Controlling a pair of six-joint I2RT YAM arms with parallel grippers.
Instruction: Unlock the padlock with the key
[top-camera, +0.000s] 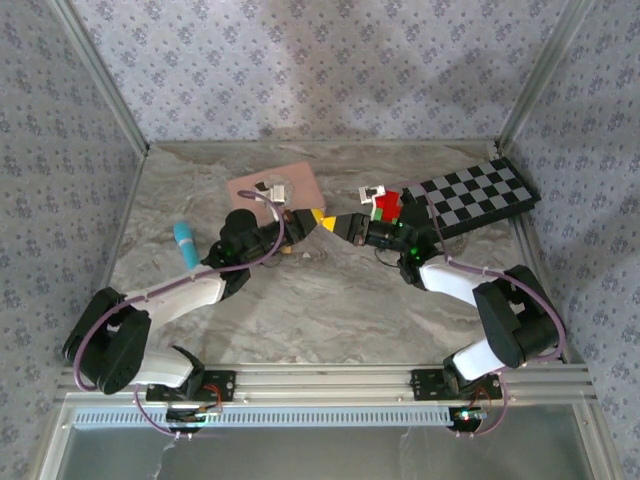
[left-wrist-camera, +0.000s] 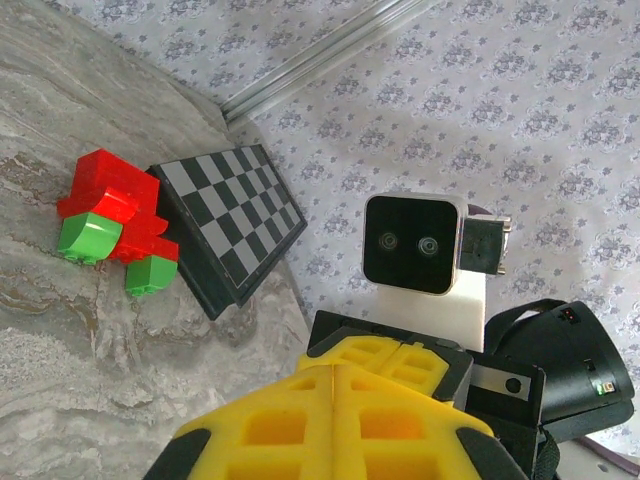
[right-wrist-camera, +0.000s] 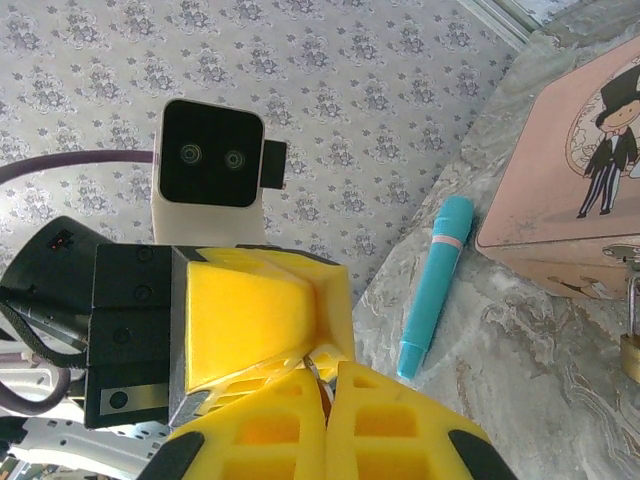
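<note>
Left gripper (top-camera: 316, 222) and right gripper (top-camera: 342, 226) are both closed, tips meeting; the padlock (right-wrist-camera: 631, 352) lies apart from them.

From the left in the top view come a turquoise pen (top-camera: 185, 243), a pink box (top-camera: 275, 190), then the two grippers, yellow jaws pressed together. Whether either pinches anything I cannot tell. In the right wrist view the padlock sits at the right edge, just below the box's latch, clear of both jaws. Red-green blocks (top-camera: 385, 205) and a checkerboard (top-camera: 475, 195) lie further right.
</note>
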